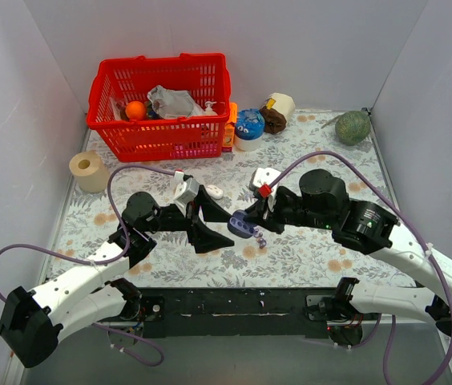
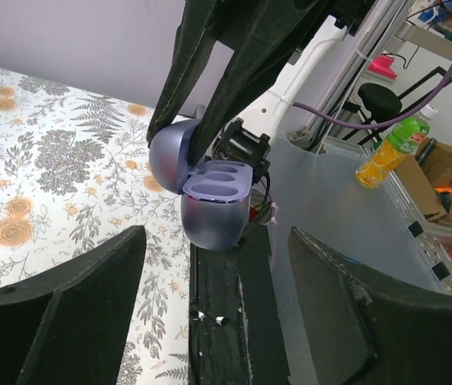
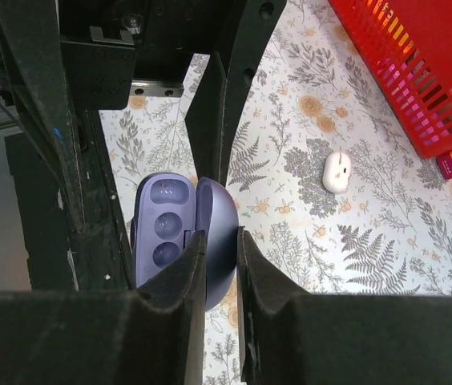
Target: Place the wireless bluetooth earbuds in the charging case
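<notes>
Right gripper (image 3: 218, 241) is clamped narrow on the smooth, rounded lid of the charging case (image 3: 166, 233). It's held open and lifted over mid-table, so plenty of flowery table (image 1: 314, 249) is left free around it. Left gripper (image 2: 216, 239) is spread wide, nothing gripped, and pointed at the case from the left.

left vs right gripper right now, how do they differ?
Grip: the right gripper is shut on the lid of the open charging case, while the left gripper holds nothing.
Jaws: the right gripper's are pinched close together; the left gripper's stand wide apart.
Shared: both are black and two-fingered, and they point toward each other with the case between them.
</notes>
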`<state>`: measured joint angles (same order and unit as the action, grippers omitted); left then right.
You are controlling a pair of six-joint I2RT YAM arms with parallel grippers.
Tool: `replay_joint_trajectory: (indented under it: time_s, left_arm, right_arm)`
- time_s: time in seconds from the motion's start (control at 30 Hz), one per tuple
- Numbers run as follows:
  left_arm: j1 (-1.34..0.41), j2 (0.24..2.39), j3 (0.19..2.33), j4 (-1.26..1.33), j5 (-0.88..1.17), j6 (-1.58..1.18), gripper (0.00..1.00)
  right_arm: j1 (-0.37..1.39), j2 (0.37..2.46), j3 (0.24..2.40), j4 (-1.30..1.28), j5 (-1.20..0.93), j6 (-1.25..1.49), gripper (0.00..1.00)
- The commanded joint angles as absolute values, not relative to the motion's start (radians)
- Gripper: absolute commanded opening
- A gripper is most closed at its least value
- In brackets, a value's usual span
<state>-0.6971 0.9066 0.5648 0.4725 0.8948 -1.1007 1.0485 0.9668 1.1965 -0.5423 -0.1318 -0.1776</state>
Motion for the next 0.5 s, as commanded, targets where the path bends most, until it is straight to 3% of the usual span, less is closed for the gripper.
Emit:
replay_joint_trajectory:
  time_s: [0.0, 0.47]
  left_arm:
    - [-0.693, 0.903, 0.578, 0.517, 0.916, -1.094, 0.69]
    - [-0.693, 0.934, 0.566, 0.557, 0.937, -1.092, 0.56]
  right_arm:
    - [1.052, 0.976, 1.201, -0.450, -0.166, -0.152, 0.01]
    - [1.054, 1.014, 1.212, -0.443, -0.172, -0.150, 0.01]
